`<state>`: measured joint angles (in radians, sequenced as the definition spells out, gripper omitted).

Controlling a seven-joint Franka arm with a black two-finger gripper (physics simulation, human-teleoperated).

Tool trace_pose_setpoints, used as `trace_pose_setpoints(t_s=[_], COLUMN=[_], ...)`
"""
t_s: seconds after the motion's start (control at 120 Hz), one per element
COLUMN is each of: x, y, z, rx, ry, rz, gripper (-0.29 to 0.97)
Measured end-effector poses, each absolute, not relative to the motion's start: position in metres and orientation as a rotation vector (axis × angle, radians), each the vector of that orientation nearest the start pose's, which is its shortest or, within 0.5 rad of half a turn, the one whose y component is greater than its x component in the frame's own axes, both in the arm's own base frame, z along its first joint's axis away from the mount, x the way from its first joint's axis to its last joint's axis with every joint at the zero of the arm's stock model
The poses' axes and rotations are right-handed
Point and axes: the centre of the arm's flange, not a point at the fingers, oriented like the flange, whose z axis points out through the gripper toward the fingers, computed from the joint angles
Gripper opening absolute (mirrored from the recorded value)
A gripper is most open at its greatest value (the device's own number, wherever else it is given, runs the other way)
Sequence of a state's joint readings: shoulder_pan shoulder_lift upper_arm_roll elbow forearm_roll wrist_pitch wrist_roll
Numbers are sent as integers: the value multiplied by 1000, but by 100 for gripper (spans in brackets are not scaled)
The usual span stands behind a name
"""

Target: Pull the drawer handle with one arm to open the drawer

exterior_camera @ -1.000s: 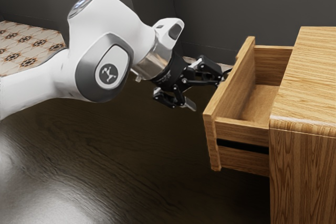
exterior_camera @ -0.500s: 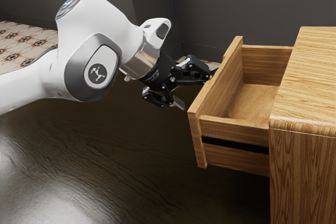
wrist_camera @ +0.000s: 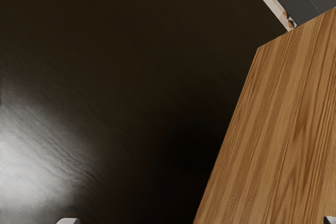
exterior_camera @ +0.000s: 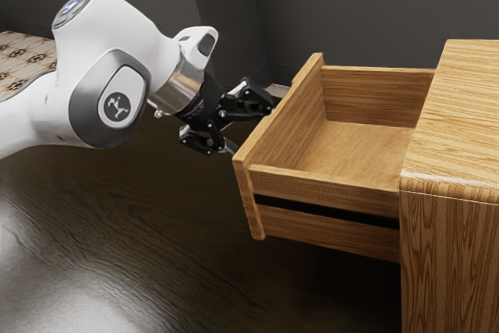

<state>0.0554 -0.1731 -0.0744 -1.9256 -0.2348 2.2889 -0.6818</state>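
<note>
The wooden drawer (exterior_camera: 335,193) stands far out of the cabinet (exterior_camera: 448,232), its inside bare. My black gripper (exterior_camera: 249,124) is at the drawer's front panel (exterior_camera: 274,126), on the exterior view's left. Its fingers stand wide apart, so it is open: the upper one lies against the panel and the lower one hangs just off it. The handle is hidden behind the panel. In the wrist view the front panel (wrist_camera: 273,140) runs close beside my hand, over the dark floor (wrist_camera: 105,77).
The cabinet's top (exterior_camera: 460,115) rises at the exterior view's right. Dark glossy floor (exterior_camera: 156,255) spreads under the arm and drawer. A dark wall (exterior_camera: 351,5) stands behind, and patterned tiles (exterior_camera: 19,60) lie at the far left.
My hand has drawn back toward the exterior view's left, and the drawer has slid out with it, from partly open to far out.
</note>
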Motion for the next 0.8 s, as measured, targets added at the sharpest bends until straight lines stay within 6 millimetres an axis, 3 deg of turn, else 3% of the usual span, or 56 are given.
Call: trace_pose_setpoints(t_s=[0.325, 0.708, 0.8], x=[543, 530, 529], y=[10, 16, 15], z=[625, 631, 631], rx=[-3126, -3147, -3141], ry=[-1358, -1383, -1362], rz=[-777, -800, -804], gripper=[41, 41, 50])
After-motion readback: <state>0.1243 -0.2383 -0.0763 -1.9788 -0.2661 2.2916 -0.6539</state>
